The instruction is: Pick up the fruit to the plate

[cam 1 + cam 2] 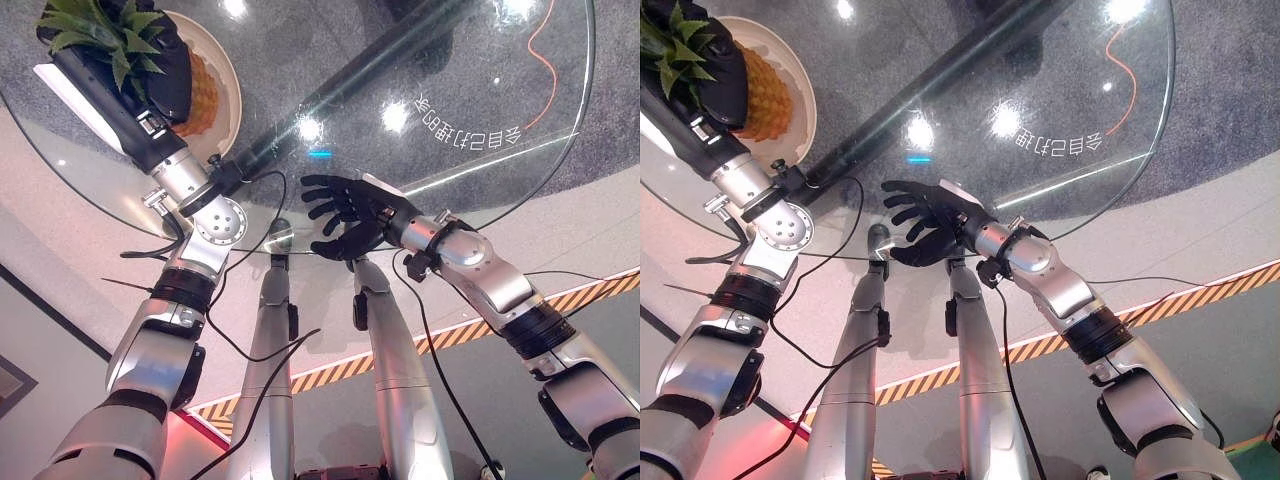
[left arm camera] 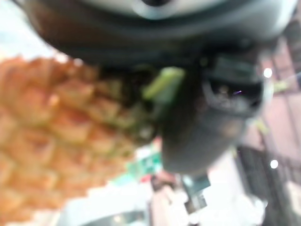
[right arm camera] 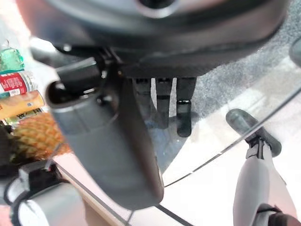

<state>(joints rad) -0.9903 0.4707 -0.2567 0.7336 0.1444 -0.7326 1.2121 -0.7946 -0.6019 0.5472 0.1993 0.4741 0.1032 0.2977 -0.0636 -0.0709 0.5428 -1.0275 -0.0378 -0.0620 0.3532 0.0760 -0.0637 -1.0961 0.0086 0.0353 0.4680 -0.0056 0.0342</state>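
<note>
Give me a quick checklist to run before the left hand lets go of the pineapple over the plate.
1. Fruit held: the left hand is curled round the orange-brown pineapple with green spiky leaves: ok.
2. Fruit over target: pineapple overlaps the round cream plate: ok.
3. Fruit resting on the plate: contact not visible: cannot tell.
4. Plate fully on the round glass table: ok.
5. Right hand out of the way, open, fingers spread near the table's near edge, apart from the plate: ok.

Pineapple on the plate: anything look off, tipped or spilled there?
Nothing stands out. The pineapple is upright over the plate, with the left hand at its leafy crown. The right hand rests open on the glass table.
</note>
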